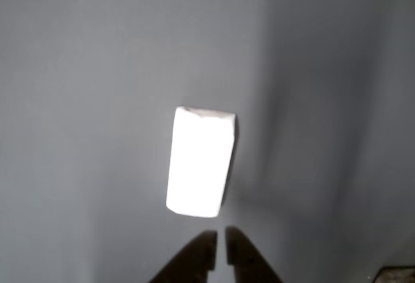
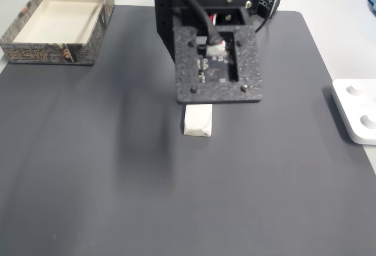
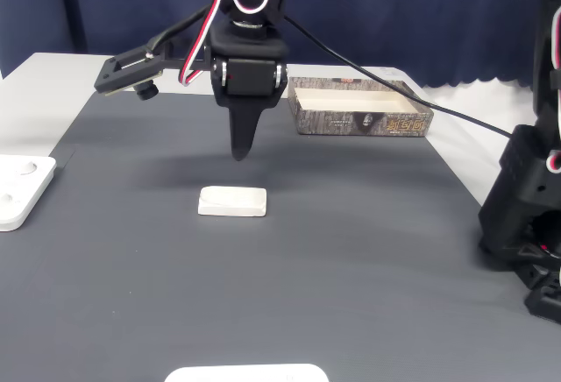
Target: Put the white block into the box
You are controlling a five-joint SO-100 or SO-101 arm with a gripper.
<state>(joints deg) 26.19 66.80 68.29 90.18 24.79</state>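
The white block point(image 3: 232, 201) is seen lying flat on the dark grey mat point(image 3: 351, 251) that covers the desk, with nothing touching it. In a fixed view, the claw point(image 3: 239, 152) is held above the block, its dark tips pointing straight down and clear of the block's upper face. In the other view, the two tips of the claw point(image 1: 220, 244) are seen at the lower edge, drawn close together with only a thin slit between them, and nothing is gripped. The block point(image 1: 200, 161) is shown there just beyond the tips, its long side running away from them.

In a fixed view, the block point(image 2: 197, 121) is partly hidden under the arm's black plate point(image 2: 218, 65). The box point(image 2: 57, 22) is set at the far left corner of the mat, well apart from the block, and its pale inside is seen bare. A white panel point(image 2: 355, 110) is placed at the right edge of that view, off the mat.
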